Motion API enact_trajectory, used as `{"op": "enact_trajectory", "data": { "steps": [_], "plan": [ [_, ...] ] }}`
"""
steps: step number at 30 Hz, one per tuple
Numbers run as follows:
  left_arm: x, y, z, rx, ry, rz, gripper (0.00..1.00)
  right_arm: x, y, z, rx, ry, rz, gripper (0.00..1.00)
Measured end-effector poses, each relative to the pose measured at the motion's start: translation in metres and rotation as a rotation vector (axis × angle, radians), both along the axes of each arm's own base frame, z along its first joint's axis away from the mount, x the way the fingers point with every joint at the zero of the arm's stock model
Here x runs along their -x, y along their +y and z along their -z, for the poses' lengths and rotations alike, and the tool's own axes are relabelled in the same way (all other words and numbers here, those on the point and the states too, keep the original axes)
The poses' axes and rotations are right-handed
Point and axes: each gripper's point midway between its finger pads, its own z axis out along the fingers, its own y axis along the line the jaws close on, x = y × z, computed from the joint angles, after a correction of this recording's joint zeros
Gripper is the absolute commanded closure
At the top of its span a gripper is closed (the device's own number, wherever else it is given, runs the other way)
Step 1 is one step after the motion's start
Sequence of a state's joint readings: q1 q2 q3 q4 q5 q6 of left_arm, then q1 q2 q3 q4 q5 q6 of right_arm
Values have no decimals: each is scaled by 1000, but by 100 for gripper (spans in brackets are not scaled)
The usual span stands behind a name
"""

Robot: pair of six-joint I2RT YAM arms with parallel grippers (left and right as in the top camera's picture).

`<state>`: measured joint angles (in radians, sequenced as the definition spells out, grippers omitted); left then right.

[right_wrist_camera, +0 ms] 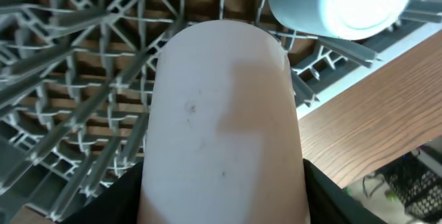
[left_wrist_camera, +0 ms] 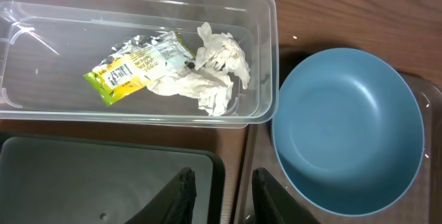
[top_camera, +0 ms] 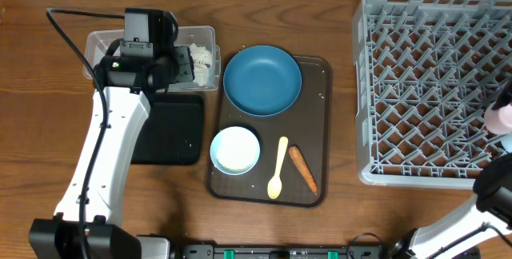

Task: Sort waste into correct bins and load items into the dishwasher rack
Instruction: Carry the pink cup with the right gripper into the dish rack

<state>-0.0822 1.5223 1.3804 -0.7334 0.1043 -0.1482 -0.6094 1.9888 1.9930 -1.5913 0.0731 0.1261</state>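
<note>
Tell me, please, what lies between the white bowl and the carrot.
The spoon lies between the bowl and the carrot; the overhead view shows it.

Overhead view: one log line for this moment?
left jaws open, empty, near clear tub | tissue, wrapper in tub | right jaws hold pink-white cup over rack

White arm (top_camera: pixel 104 143), black joints (top_camera: pixel 148 71), black looping cable (top_camera: pixel 51 15).

I count 2 cups: pink-white cup (right_wrist_camera: pixel 221 120), light blue cup (right_wrist_camera: pixel 331 3) | 2 bins: clear tub (left_wrist_camera: pixel 41 86), black tray (top_camera: pixel 172 131) | 1 dish (top_camera: pixel 262 79) | 1 bowl (top_camera: pixel 235 149) | 1 spoon (top_camera: pixel 278 169) | 1 carrot (top_camera: pixel 302 169) | 1 tissue (left_wrist_camera: pixel 217 72) | 1 wrapper (left_wrist_camera: pixel 135 65) | 1 rack (top_camera: pixel 432 75)
</note>
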Motion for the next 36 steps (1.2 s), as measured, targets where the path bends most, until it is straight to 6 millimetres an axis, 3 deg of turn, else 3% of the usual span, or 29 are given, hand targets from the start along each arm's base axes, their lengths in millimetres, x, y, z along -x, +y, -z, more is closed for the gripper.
{"op": "enact_trajectory", "data": {
  "steps": [20,22,27,31,36],
  "plan": [
    [0,0,0,0,0,0,69,11,9,60,-98,124,3,93],
    [0,0,0,0,1,0,69,12,10,67,-102,128,3,84],
    [0,0,0,0,1,0,69,10,8,75,-95,119,3,39],
    [0,0,0,0,0,0,69,7,7,76,-92,109,10,29],
    [0,0,0,0,1,0,69,10,11,75,-109,117,8,28]
  ]
}}
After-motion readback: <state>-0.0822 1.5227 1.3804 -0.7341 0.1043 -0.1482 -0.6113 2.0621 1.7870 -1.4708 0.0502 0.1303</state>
